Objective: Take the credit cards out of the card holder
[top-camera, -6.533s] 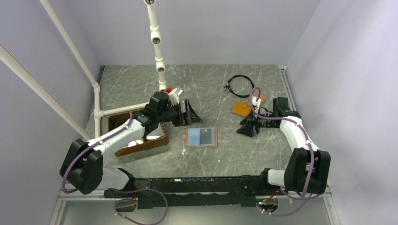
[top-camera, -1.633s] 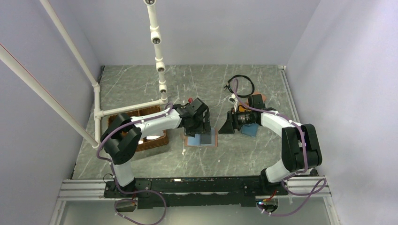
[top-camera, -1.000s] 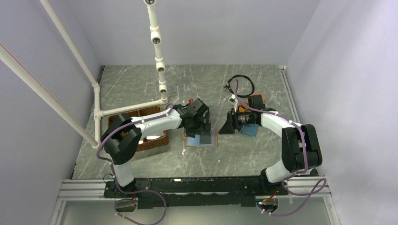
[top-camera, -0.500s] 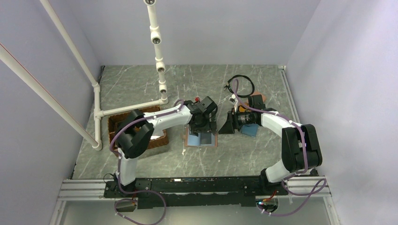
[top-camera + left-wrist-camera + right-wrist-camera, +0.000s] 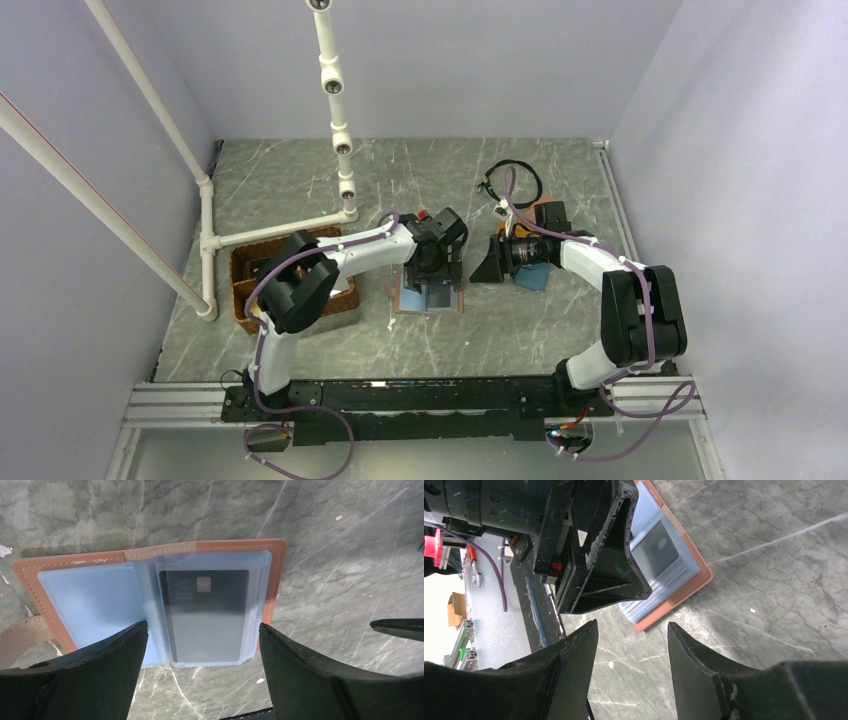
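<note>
The card holder (image 5: 409, 298) lies open and flat on the marble table, with a salmon-pink rim (image 5: 278, 580) and light-blue pockets. A grey credit card (image 5: 207, 615) sits in the clear sleeves of its right half, also seen as the credit card (image 5: 655, 550) in the right wrist view. My left gripper (image 5: 202, 627) hangs open just above that half, one finger on each side of the sleeve stack, touching nothing. My right gripper (image 5: 631, 625) stands open and empty over bare table to the right of the holder, pointing at the left gripper (image 5: 594, 555).
A brown wicker basket (image 5: 262, 266) stands left of the holder. A teal-blue wallet (image 5: 533, 278) lies under the right arm, and a black cable loop (image 5: 516, 170) lies behind it. White pipes (image 5: 340, 150) rise at the back left.
My left gripper has moved right, from the holder's left half to above its right half with the card, and closed slightly. The right arm has moved left and turned.
</note>
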### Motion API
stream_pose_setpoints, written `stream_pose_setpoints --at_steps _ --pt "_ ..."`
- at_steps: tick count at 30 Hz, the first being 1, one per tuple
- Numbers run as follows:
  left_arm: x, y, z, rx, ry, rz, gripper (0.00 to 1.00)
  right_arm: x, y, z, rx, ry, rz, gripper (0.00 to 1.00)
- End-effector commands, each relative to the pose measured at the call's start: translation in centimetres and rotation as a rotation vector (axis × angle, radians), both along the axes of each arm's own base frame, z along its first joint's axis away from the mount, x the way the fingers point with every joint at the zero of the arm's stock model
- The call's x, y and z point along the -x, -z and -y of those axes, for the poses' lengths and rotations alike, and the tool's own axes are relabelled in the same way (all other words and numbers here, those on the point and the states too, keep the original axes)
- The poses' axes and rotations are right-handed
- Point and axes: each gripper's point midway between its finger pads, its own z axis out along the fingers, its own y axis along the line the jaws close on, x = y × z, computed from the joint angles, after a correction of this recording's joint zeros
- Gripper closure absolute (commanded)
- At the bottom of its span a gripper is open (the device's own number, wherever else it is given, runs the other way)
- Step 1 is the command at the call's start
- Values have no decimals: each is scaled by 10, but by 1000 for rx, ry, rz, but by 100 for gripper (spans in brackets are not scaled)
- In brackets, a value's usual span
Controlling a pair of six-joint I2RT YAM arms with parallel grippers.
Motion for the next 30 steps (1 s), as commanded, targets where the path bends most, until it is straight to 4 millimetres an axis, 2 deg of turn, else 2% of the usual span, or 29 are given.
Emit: stream_pose_setpoints --at_steps 1,16,30 --pt "-5 -8 10 6 1 21 13 -8 -5 0 -6 3 40 44" --pt "-6 -4 13 -17 6 11 13 -8 -6 1 -4 5 44 44" --pt "-4 2 6 -74 -4 -12 15 -8 -5 1 -5 3 41 44"
